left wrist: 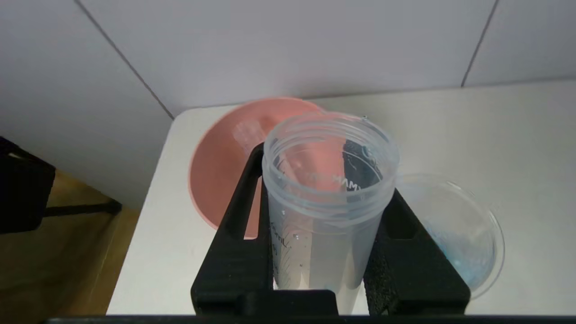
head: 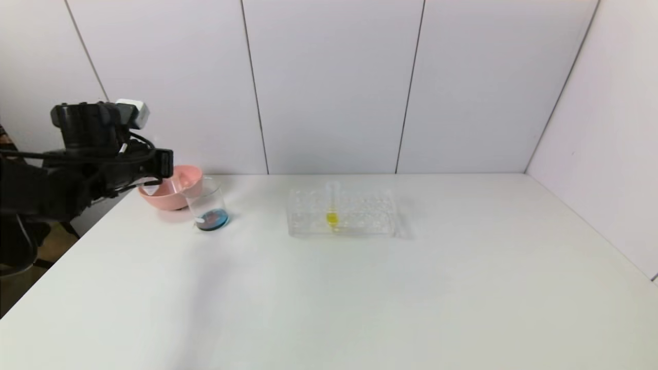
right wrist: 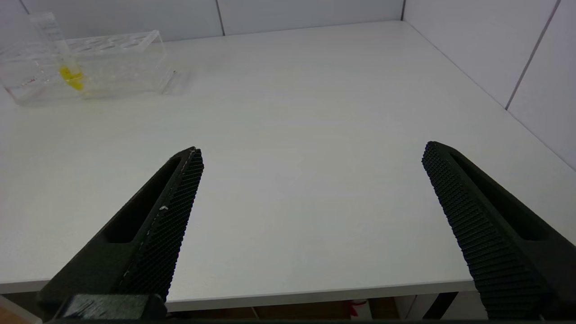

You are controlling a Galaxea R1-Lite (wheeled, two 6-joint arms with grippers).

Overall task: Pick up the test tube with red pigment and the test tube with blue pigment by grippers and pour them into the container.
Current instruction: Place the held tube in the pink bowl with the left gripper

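My left gripper hovers at the table's far left, over the pink bowl and just left of the container. It is shut on a clear test tube whose open threaded mouth faces the wrist camera. No coloured liquid shows inside that tube, so I cannot tell whether it is the red or the blue one. The container, a glass beaker, holds a shallow pool of blue, darkish liquid. Another clear tube lies inside the bowl. My right gripper stands open over the table's near edge, holding nothing.
A clear tube rack stands mid-table near the back with one yellow-liquid tube upright in it; the rack
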